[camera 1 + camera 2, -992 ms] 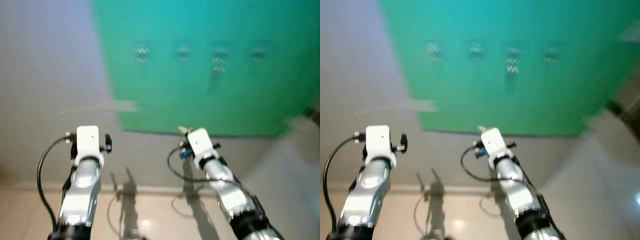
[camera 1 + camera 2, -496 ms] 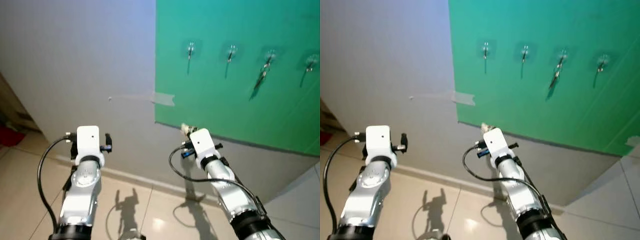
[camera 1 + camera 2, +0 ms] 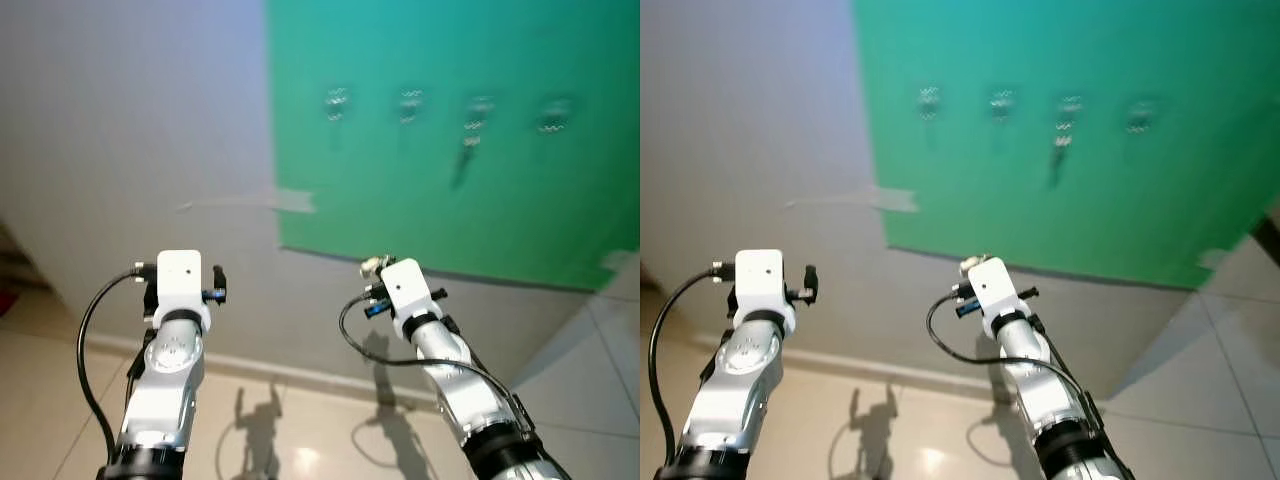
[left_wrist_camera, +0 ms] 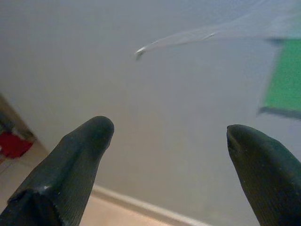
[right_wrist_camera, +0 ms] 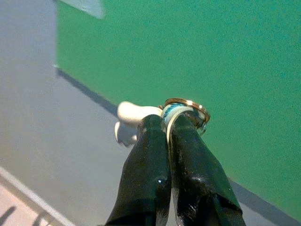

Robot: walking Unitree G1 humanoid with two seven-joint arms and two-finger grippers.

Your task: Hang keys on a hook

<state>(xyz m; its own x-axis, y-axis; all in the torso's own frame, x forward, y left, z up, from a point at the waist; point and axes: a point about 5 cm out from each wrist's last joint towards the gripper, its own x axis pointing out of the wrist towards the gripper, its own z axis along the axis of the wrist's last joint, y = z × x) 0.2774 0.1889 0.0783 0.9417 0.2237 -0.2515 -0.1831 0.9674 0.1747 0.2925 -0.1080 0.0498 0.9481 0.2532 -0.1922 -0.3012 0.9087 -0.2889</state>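
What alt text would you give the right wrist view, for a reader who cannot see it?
The right gripper has its two black fingers pinched shut on a key ring, with a white fob sticking out beside the tips. Behind it is a green panel on a grey wall.

Both arms raised forward. Left gripper [image 4: 169, 141] fingers spread apart. Right gripper [image 5: 168, 123] fingers pinched on key ring [image 5: 187, 109].
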